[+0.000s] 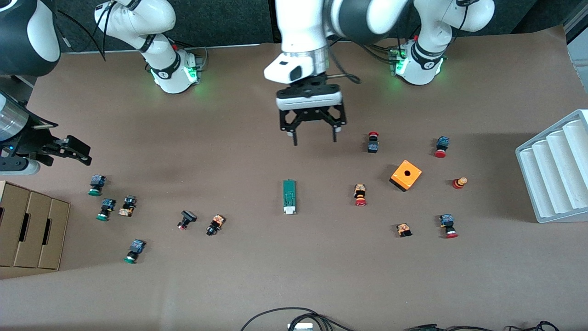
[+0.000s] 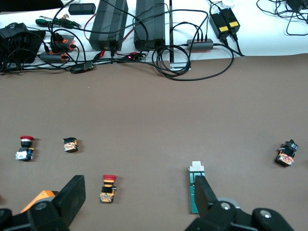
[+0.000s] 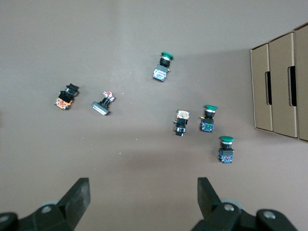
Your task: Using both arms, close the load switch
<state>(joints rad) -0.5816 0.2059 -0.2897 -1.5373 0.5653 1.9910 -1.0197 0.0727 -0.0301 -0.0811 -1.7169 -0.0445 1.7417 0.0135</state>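
Observation:
The load switch (image 1: 289, 197), a narrow dark-green block with a white tab at its end nearer the front camera, lies flat at the table's middle. It also shows in the left wrist view (image 2: 196, 187), partly covered by one finger. My left gripper (image 1: 313, 139) hangs open and empty in the air over bare table between the switch and the robots' bases. My right gripper (image 1: 77, 154) is open and empty at the right arm's end of the table, over bare table near several green-capped push buttons (image 1: 97, 184).
Red-capped push buttons (image 1: 360, 194) and an orange cube with a hole (image 1: 405, 175) lie toward the left arm's end. A white ridged tray (image 1: 558, 165) stands at that end. Brown cardboard boxes (image 1: 30, 228) stand at the right arm's end. Black buttons (image 1: 186, 219) lie between.

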